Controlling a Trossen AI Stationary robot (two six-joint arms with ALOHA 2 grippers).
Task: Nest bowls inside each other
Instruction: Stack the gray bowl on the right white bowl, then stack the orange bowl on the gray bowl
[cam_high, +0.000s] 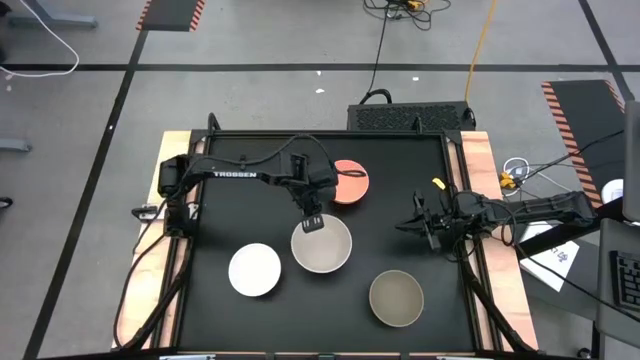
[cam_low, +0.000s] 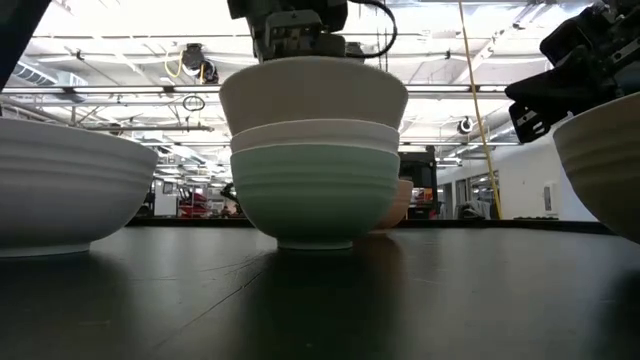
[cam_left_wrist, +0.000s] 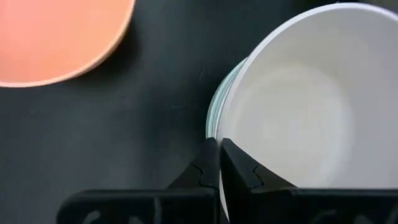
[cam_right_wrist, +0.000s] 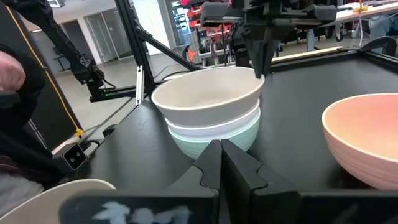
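- A stack of three round plastic bowls (cam_high: 321, 245), pale beige-grey over white over mint-green, stands mid-worktop (cam_high: 260, 315).
- Left hand (cam_high: 313, 222), clenched on the top bowl's rim, sits at the stack.
- Coral-pink bowl (cam_high: 350, 182) lies behind the stack, white bowl (cam_high: 254, 269) and olive-tan bowl (cam_high: 396, 297) beside it.
- Right hand (cam_high: 425, 225), clenched empty, waits right of the stack.

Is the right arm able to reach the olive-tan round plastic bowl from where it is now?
Probably yes. The olive-tan round plastic bowl sits alone on the right arm's side of the black table, with bare surface between it and the shut right hand. The left arm is busy at the stack.
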